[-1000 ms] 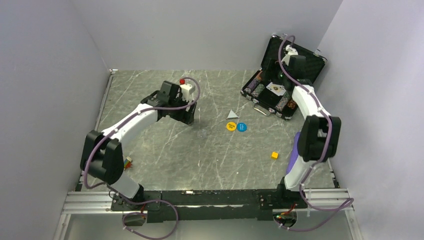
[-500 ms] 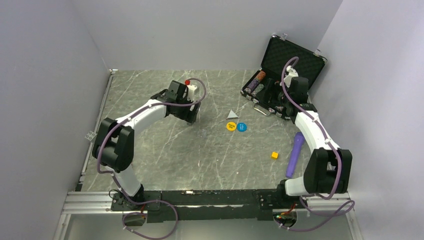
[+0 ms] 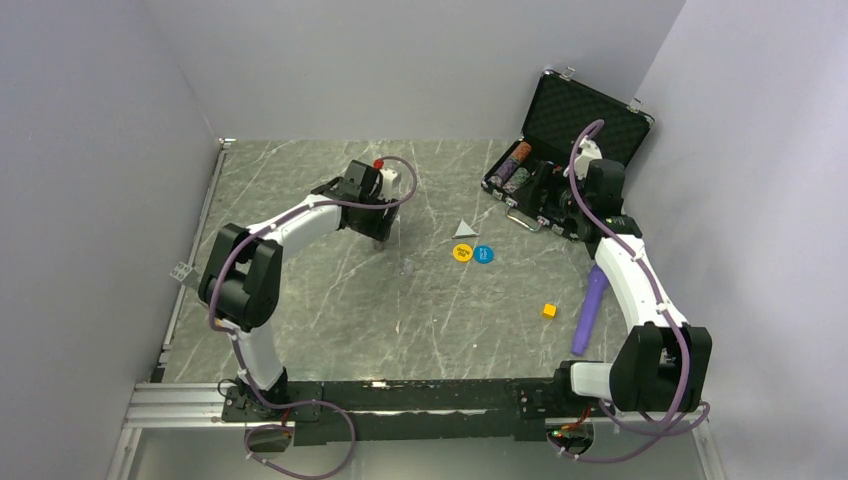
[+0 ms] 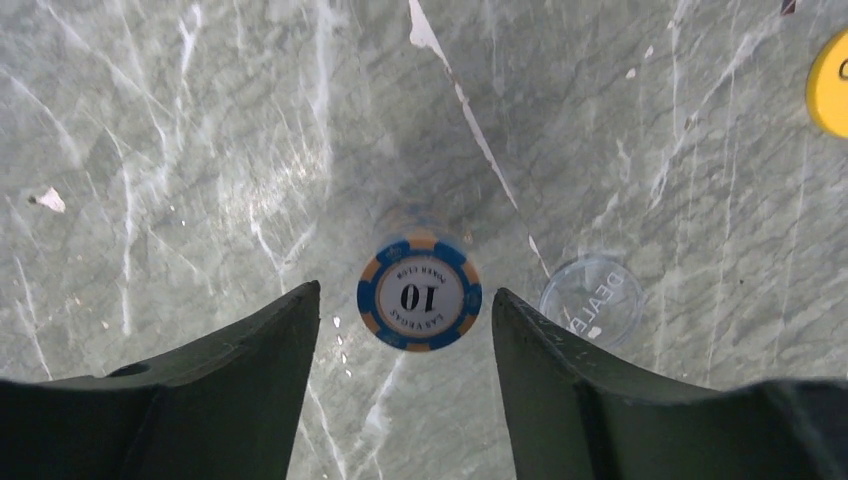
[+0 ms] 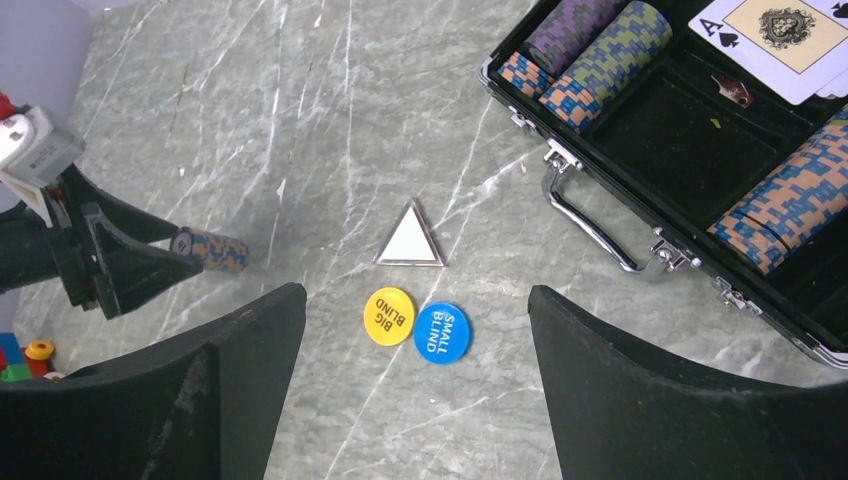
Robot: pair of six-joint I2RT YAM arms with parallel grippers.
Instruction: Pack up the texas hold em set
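The black briefcase stands open at the far right, holding multicoloured chip rows and an ace card. My left gripper is open, with its fingers on either side of a short blue-and-orange "10" chip stack standing on the table. It does not grip the stack. A clear dealer button lies just right of it. My right gripper is open and empty over the case's front edge, pointing toward the yellow "big blind" disc and the blue "small blind" disc, near the case handle.
A white triangle lies just beyond the two discs. A small yellow cube and a purple stick lie near the right arm. Small coloured blocks sit at the far left. Grey walls close in three sides.
My right arm drew back from in front of the case lid to over its front edge. My left arm came down a little over the chip stack.
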